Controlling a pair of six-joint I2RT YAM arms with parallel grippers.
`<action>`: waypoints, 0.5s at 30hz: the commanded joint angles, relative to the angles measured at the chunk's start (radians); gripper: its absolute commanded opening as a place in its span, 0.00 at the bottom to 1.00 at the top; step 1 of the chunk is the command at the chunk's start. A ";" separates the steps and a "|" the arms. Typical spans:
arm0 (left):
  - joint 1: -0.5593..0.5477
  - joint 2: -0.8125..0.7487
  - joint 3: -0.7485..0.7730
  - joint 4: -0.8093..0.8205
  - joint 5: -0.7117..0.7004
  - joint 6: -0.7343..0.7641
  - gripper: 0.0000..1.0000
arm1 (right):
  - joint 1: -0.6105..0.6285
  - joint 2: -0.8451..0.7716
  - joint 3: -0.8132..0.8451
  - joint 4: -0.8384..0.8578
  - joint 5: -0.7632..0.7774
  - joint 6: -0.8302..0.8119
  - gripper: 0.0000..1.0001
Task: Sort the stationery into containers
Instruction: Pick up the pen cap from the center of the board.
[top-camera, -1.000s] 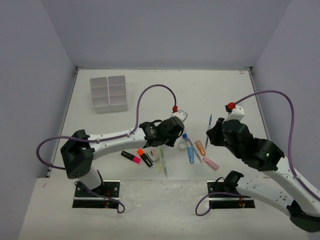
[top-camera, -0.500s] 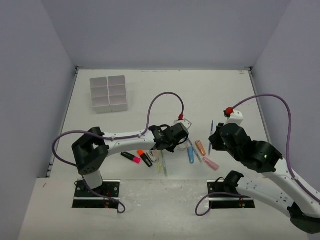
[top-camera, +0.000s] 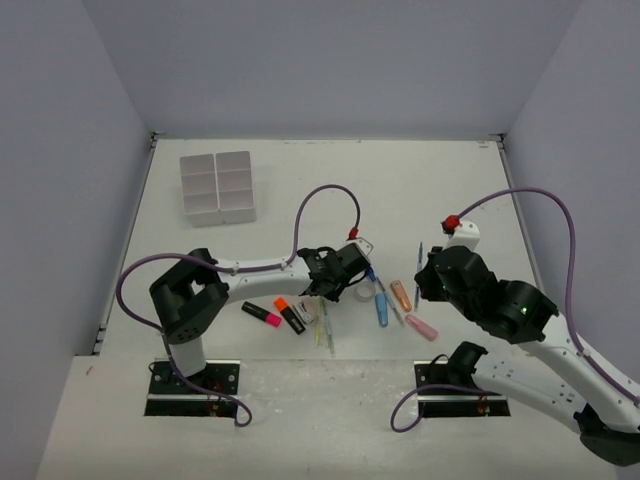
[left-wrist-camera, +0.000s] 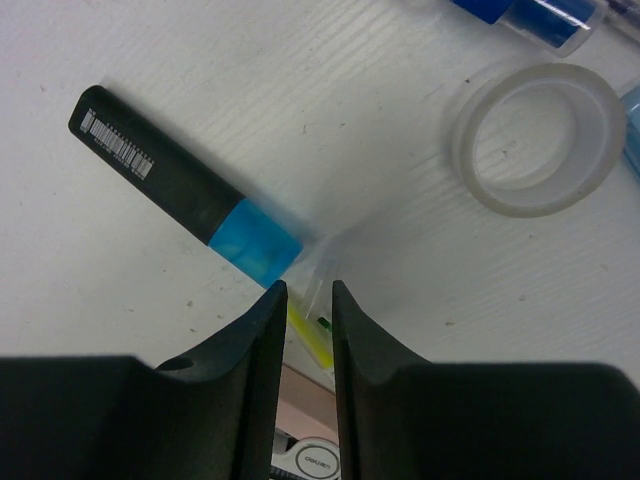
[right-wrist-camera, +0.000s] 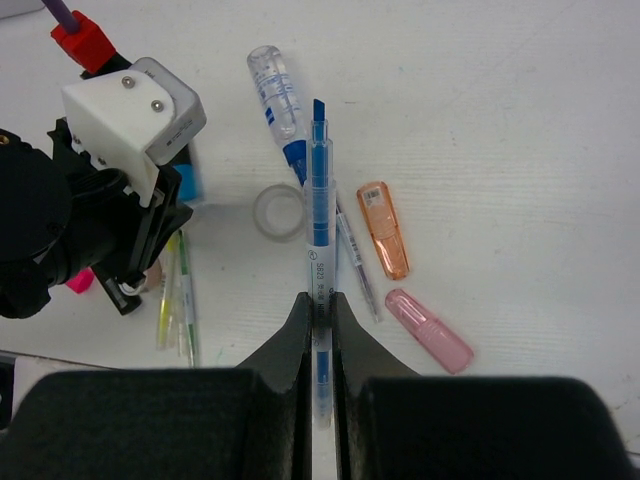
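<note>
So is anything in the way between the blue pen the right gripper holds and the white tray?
Yes. The left gripper and its looping purple cable sit roughly on the straight line from the blue pen in the right gripper to the tray.

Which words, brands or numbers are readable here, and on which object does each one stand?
"deli": on the white item at the bottom edge of the left wrist view.
Barcode digits on the black highlighter: too small to read.
Print on the blue pen and on the clear tube: too small to read.
</note>
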 joint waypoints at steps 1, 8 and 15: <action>0.013 -0.012 -0.018 0.032 0.013 0.039 0.26 | -0.003 0.022 -0.004 0.040 -0.010 -0.015 0.00; 0.012 0.006 -0.030 0.046 0.038 0.039 0.25 | -0.003 0.028 0.002 0.048 -0.019 -0.025 0.00; 0.013 0.040 -0.031 0.061 0.045 0.041 0.25 | -0.003 0.048 0.009 0.050 -0.023 -0.033 0.00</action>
